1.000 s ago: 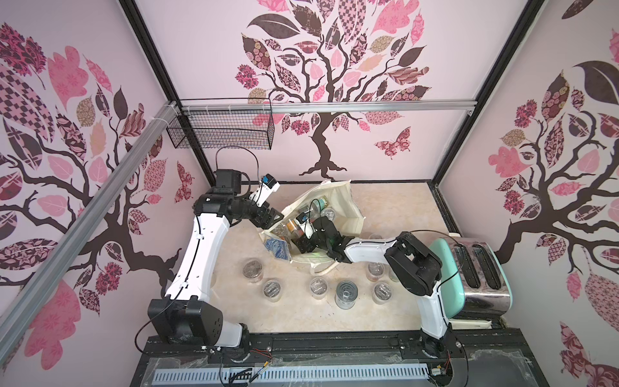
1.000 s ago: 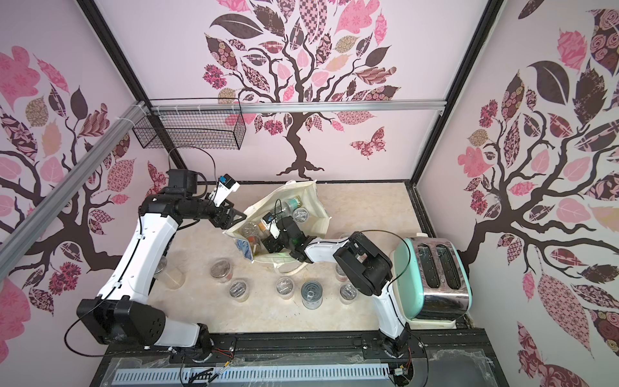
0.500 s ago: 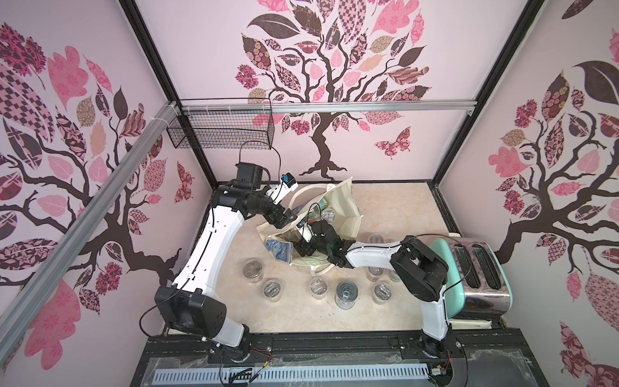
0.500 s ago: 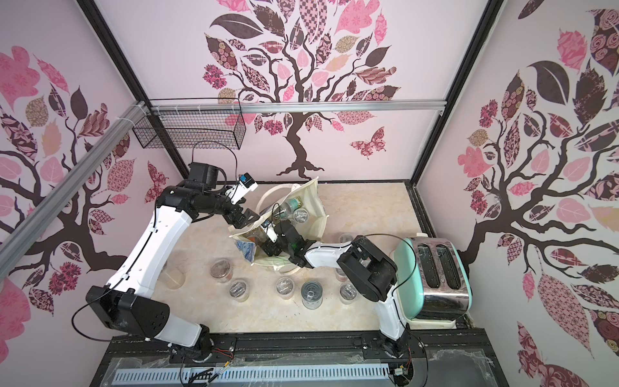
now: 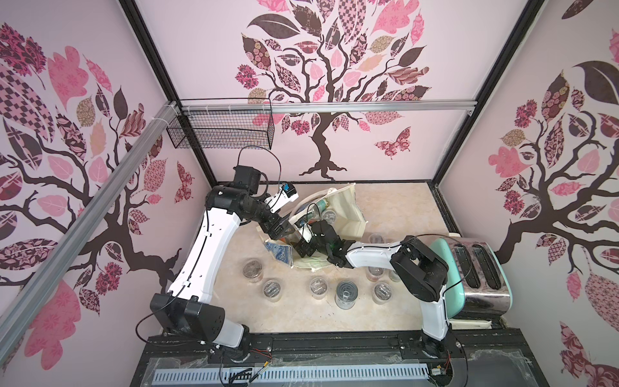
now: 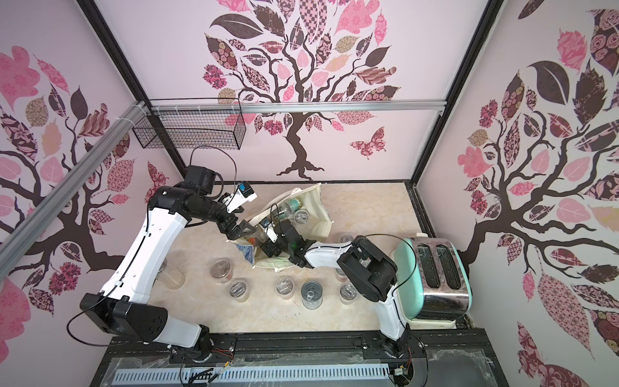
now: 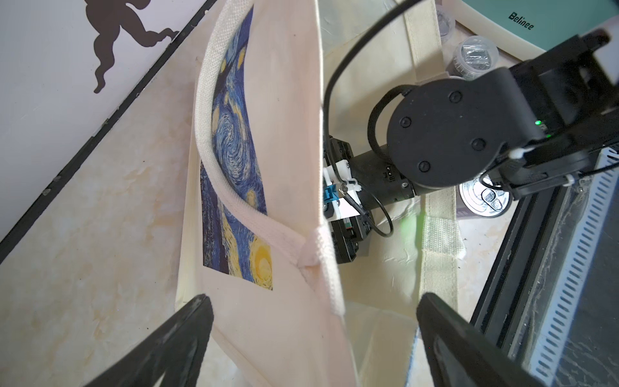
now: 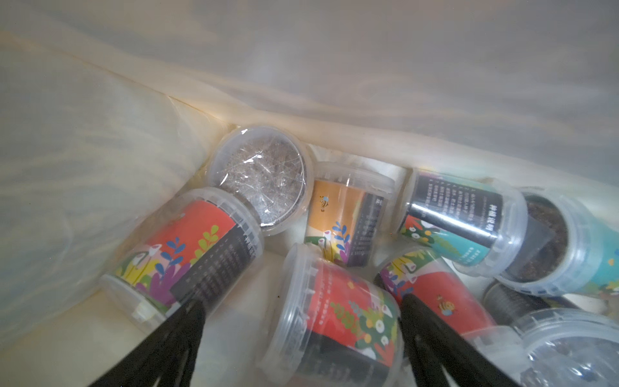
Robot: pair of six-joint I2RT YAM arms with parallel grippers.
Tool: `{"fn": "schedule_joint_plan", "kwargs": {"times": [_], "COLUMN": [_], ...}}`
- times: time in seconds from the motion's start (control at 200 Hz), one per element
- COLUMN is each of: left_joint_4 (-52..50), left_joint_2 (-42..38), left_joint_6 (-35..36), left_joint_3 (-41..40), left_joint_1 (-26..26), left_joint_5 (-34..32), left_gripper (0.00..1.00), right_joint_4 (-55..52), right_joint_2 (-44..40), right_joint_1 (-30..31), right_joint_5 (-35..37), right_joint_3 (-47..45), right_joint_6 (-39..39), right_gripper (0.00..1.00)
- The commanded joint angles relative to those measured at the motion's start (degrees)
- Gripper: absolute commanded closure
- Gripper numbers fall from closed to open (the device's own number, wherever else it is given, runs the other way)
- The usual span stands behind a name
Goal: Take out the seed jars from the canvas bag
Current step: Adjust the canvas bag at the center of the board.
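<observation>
Right pincer (image 8: 301, 303), jaws spread and empty, sits deep inside the soft cream canvas bag (image 7: 284, 134), straddling a red-labelled jar (image 8: 338, 318) of clear ribbed plastic lying on its side, long axis roughly across the gap, among other tumbled seed jars (image 8: 452, 217), while left pincer (image 7: 315, 300), likewise released, brackets the bag's wall.

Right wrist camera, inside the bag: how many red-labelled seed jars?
3 red-labelled jars. One lies between the open fingers of the right gripper, one just past a finger beside a teal-labelled jar, one next to the canvas bag wall. Others may be buried.
</observation>
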Motion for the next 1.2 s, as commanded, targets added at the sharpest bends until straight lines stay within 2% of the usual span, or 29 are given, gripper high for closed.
{"fn": "schedule_joint_plan", "kwargs": {"times": [0.0, 0.08, 0.135, 0.215, 0.31, 0.355, 0.54, 0.635, 0.7, 0.785, 0.86, 0.97, 1.125, 1.195], "left_joint_4": [3.89, 5.66, 5.51, 6.91, 8.28, 8.65, 8.88, 11.39, 13.8, 15.93, 17.59, 18.29, 18.1, 16.65], "left_joint_2": [-0.92, 0.0, 0.49, 0.29, -0.94, -1.44, -2.66, -3.1, -3.08, -2.29, -0.93, 1.17, 2.93, 2.71], "left_joint_6": [-1.49, -1.05, -0.06, -1.14, -1.86, -1.84, -2.35, -4.24, -6.15, -6.13, -5.7, -5.9, -6.69, -4.41], "left_joint_3": [-2.6, -3.68, -3.8, -3.65, -3.92, -4.1, -4.25, -5.08, -4.71, -3.01, -0.48, 3.42, 5.15, 3.09], "left_joint_1": [-0.19, -0.25, -0.53, -0.62, -0.65, -0.62, -0.62, -0.63, -0.63, -0.63, -0.63, -0.62, -0.71, -0.8], "left_joint_5": [-5.85, -10.12, -12.29, -14.07, -12.96, -12.13, -9.58, -8.91, -10.72, -13.56, -15.77, -14.58, -8.4, -5.36], "left_gripper": [0.02, 0.03, 0.12, 0.46, 0.87, 1.0, 1.0, 1.0, 1.0, 1.0, 1.0, 1.0, 1.0, 1.0], "right_joint_4": [-1.22, -1.81, -1.95, -2.03, -2.63, -3.04, -14.02, -10.79, -6.04, -3.58, -3.11, -5.29, -9.34, -11.55], "right_joint_2": [-2.37, -2.4, -2.42, -2.22, -1.2, -0.39, 5.4, 4.99, 3.71, 2.04, 0.71, -0.22, -2.86, -4.11], "right_joint_1": [0.28, 0.28, 0.28, 0.32, 0.28, 0.15, -0.97, -1.04, -0.88, -0.52, -0.34, -0.34, -0.49, -1.1], "right_joint_5": [-0.41, 0.29, 1.03, 1.21, 1.94, 2.65, 2.87, 0.2, -3.97, -5.86, -5.12, -2.3, 6.81, 7.28], "right_joint_3": [2.39, 3.12, 3.13, 3.42, 4.44, 5.14, 14.88, 13.28, 9.8, 7.02, 5.21, 4.4, 4.38, 4.73], "right_joint_6": [0.75, 0.8, 1.15, 1.47, 0.64, 0.62, 7.79, 10.8, 10.77, 9.99, 9.13, 9.57, 14.71, 17.69], "right_gripper": [0.05, 0.05, 0.05, 0.04, 0.04, 0.03, 0.03, 0.03, 0.03, 0.03, 0.03, 0.03, 0.0, 0.0]}}
